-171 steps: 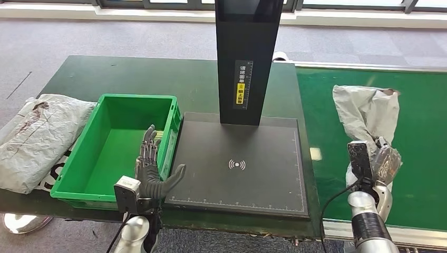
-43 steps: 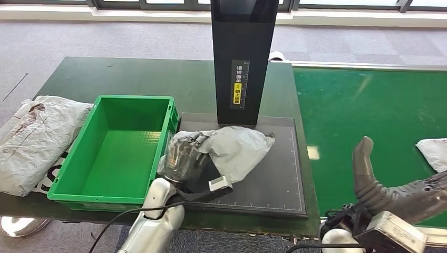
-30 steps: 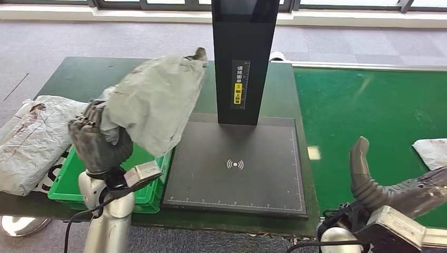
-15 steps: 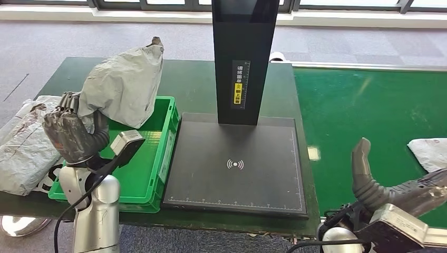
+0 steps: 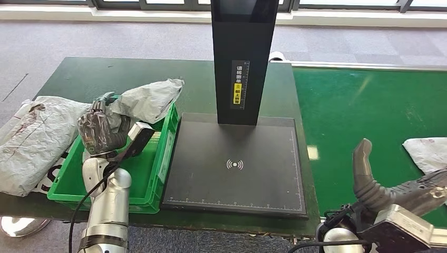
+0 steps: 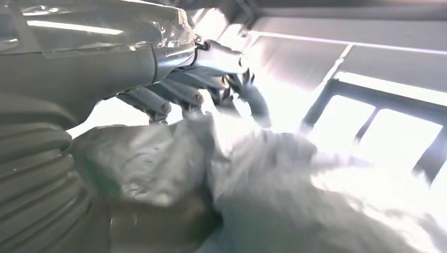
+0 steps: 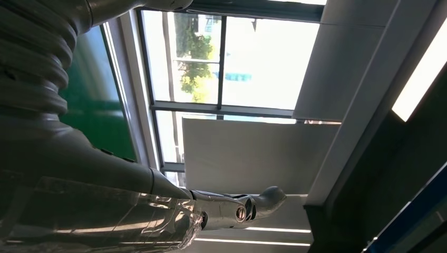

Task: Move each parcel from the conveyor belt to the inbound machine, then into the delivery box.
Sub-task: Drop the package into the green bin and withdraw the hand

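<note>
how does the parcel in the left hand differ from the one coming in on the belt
The held parcel is gripped by the left hand and hangs over the rim of the green box; the belt parcel lies flat on the conveyor belt, untouched. The held one is crumpled and in full sight; the belt one is cut off by the picture's edge. Both are grey plastic mailer bags.

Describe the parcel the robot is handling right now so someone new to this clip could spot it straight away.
Start at the tall black scanner column in the middle of the dark green table, then look to the green box beside its flat black base. The parcel is the crumpled grey bag lying over that box's far rim, gripped by the left hand. Unlike the grey bag lying outside the box and the one on the belt, it is held.
</note>
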Controlling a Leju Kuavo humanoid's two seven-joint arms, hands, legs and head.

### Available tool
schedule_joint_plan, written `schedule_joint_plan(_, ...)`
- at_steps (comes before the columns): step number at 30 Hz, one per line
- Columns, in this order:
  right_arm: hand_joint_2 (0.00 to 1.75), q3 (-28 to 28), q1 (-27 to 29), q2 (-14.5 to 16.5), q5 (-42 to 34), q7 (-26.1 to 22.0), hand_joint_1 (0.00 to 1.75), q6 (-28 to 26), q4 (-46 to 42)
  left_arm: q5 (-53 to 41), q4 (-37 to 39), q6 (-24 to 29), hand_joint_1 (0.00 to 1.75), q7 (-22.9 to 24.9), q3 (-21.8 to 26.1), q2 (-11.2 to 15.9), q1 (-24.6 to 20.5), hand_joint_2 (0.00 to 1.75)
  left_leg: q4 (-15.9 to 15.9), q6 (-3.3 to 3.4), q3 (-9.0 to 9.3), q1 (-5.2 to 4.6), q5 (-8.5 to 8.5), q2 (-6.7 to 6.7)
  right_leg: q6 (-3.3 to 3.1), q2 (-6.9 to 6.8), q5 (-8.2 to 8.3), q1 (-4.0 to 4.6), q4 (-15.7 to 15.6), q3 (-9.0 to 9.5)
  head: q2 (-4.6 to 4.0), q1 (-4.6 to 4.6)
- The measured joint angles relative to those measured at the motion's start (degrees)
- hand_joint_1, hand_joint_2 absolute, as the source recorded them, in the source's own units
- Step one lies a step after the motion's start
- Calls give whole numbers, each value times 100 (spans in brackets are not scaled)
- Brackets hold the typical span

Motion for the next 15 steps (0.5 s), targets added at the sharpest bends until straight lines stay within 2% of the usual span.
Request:
schedule_joint_plan(6, 175, 0, -2, 0, -5, 0, 0, 0, 21, 234, 210, 0, 0, -39, 206, -3, -89, 175, 0, 0, -1, 0, 0, 0, 0, -1, 0, 0, 0, 1, 0, 0)
schedule_joint_plan(10, 175, 0, -5, 0, 6, 0, 0, 0, 59, 583, 302, 0, 0, -218, 373, -5, -176, 0, 0, 0, 0, 0, 0, 0, 0, -1, 0, 0, 0, 2, 0, 0)
schedule_joint_plan(15, 175, -44, -2, 0, 99, 0, 0, 0, 108, 1450, 236, 0, 0, -627, 483, -8, -178, 0, 0, 0, 0, 0, 0, -1, 0, -1, 0, 0, 1, 3, 0, 0)
